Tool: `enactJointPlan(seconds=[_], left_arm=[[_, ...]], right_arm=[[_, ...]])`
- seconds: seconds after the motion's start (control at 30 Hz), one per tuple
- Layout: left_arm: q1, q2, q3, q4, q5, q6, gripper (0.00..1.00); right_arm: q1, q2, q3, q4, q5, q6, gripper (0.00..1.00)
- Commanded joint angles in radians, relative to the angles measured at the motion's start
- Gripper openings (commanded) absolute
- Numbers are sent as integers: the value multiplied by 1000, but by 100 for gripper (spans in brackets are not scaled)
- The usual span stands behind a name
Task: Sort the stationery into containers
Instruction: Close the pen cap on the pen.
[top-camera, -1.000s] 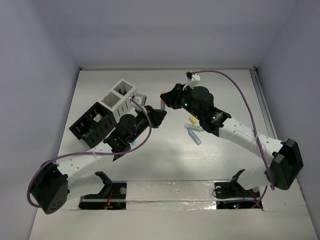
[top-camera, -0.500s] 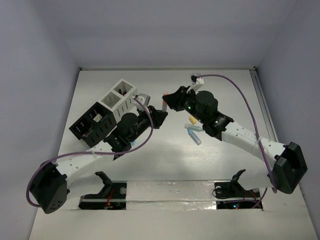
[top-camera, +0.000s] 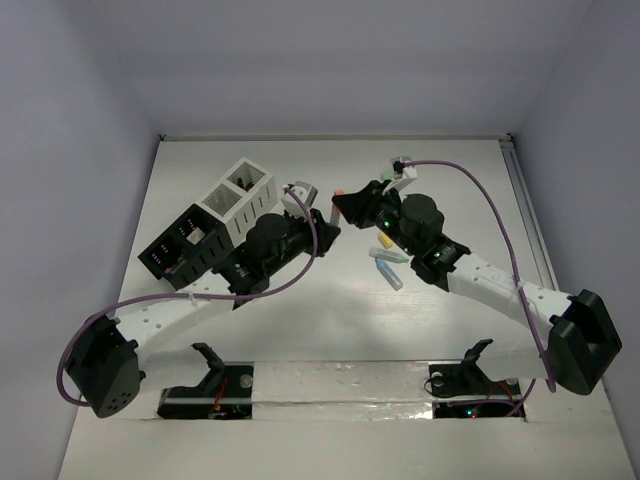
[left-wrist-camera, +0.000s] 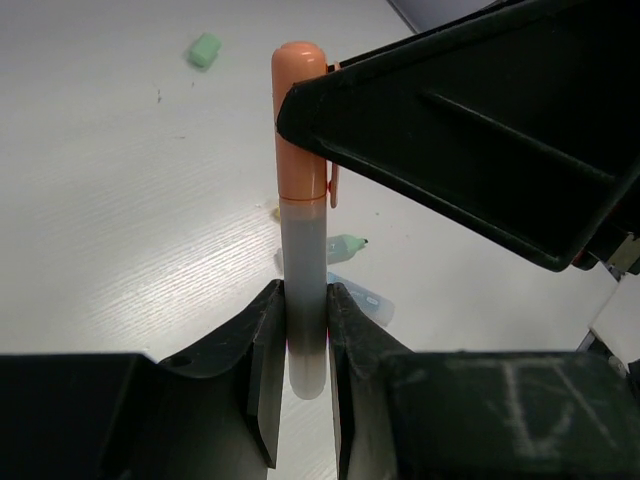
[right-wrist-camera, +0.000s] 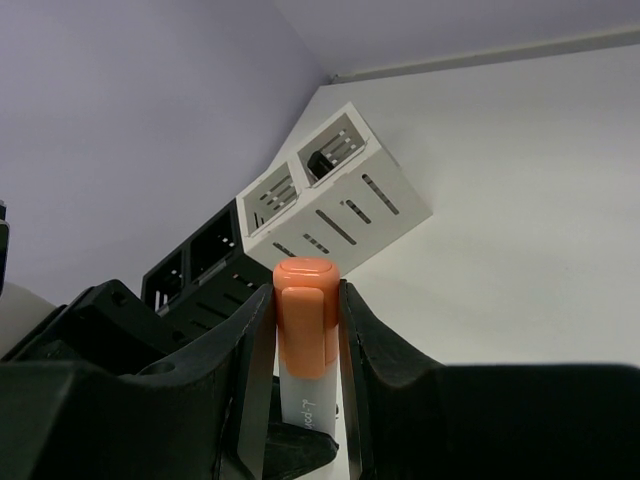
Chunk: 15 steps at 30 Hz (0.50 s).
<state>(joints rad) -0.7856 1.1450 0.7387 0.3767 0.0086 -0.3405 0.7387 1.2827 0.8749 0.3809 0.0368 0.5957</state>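
Note:
An orange-capped marker with a pale barrel (left-wrist-camera: 303, 240) is held in the air by both grippers. My left gripper (left-wrist-camera: 305, 310) is shut on the lower barrel. My right gripper (right-wrist-camera: 305, 305) is shut on the orange cap (right-wrist-camera: 303, 320). In the top view the two grippers meet tip to tip, left (top-camera: 323, 233) and right (top-camera: 349, 205), just right of the containers. The white container (top-camera: 240, 194) and the black container (top-camera: 188, 245) stand side by side at the back left. More stationery, yellow and blue pieces (top-camera: 387, 258), lies under the right arm.
A green block (left-wrist-camera: 205, 49) lies far out on the table; a green marker (left-wrist-camera: 347, 245) and a pale blue piece (left-wrist-camera: 362, 296) lie below the held marker. The white box (right-wrist-camera: 335, 190) and black box (right-wrist-camera: 195, 262) show behind the right fingers.
Both grippers have drifted a little to the right together, away from the white container, with the marker still between them. Neither grip has changed.

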Motion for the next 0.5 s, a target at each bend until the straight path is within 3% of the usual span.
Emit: enactJointPlan(seconds=[0.0,0.47], left_arm=[[25,-33,162,304,-105,41,0],[95,-50,241,280,-73,41,0]], right_arm=[[57,18,-83,-214,-175,10,0],[85,58,-142,-175,-198,39,0]])
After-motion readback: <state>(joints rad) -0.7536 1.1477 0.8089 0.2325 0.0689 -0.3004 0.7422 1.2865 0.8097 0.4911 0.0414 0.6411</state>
